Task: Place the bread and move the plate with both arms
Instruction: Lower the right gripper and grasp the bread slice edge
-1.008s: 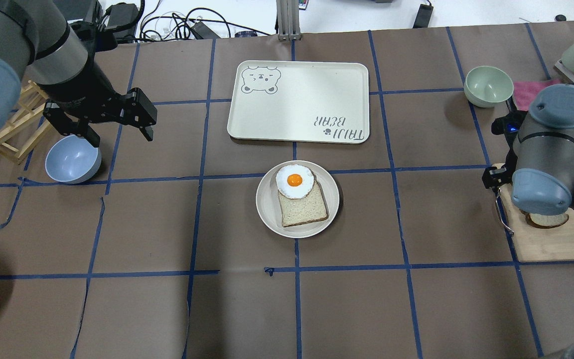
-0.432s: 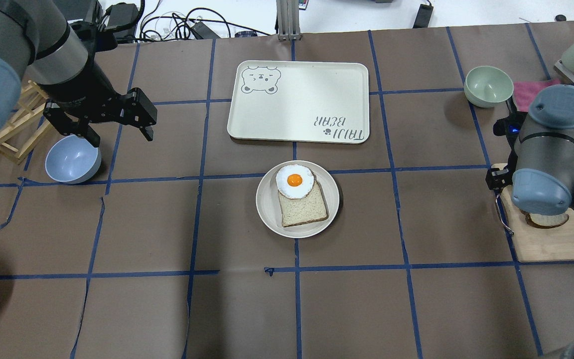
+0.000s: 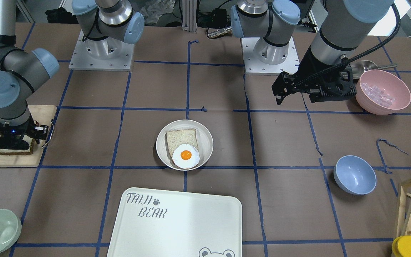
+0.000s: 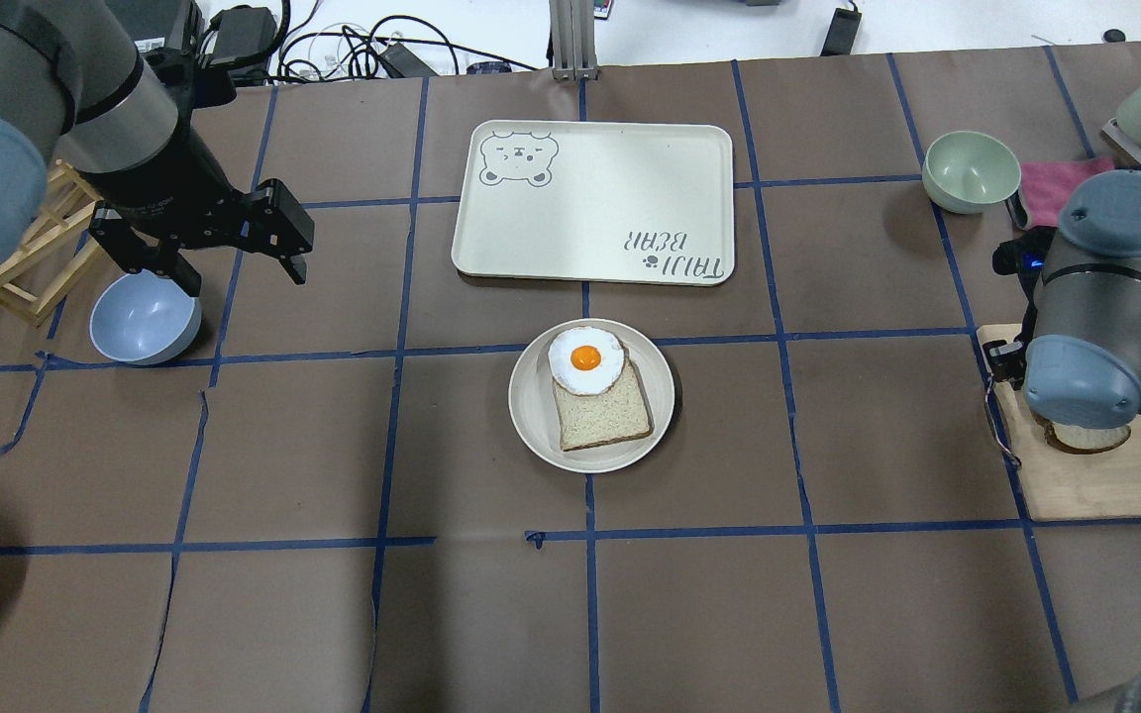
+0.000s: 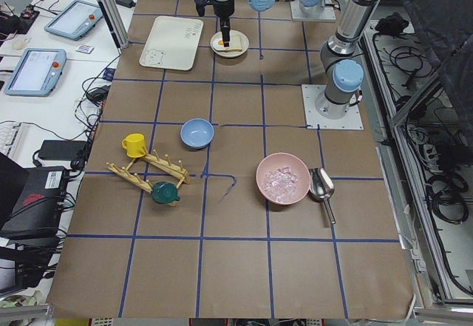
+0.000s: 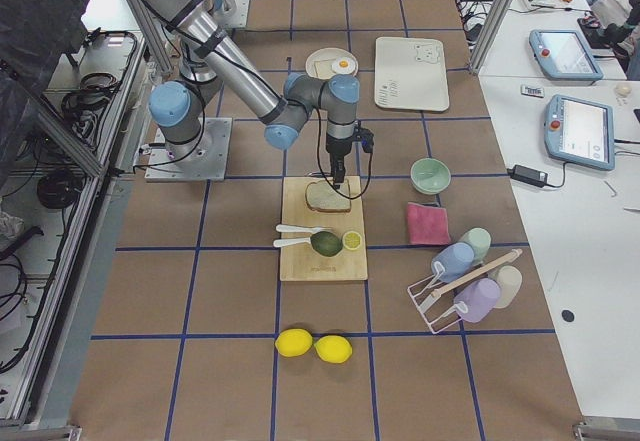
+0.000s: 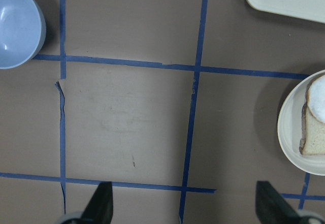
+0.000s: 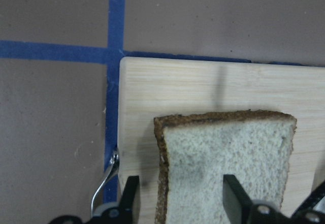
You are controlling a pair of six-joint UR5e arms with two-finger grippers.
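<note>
The left gripper (image 4: 244, 279) hangs wide open and empty, the plate (image 4: 531, 421) well off to its side. The right gripper (image 8: 182, 202), also spread and empty, sits directly over the bread (image 8: 228, 153) on the cutting board (image 8: 152, 92), one finger outside the crust and one above the crumb. Closing there would likely pinch only an edge strip, so the soft slice could tear or droop free.

Two arms: left arm (image 4: 115, 109), right arm (image 4: 1090, 287). Two slices: the bread (image 8: 228, 142), a pale slice (image 4: 605, 414). One plate (image 4: 531, 421), one fried egg (image 4: 585, 359), one tray (image 4: 620, 188). Three bowls: blue bowl (image 4: 143, 319), green bowl (image 4: 971, 170), pink bowl (image 3: 384, 92). Two lemons (image 6: 294, 342).
</note>
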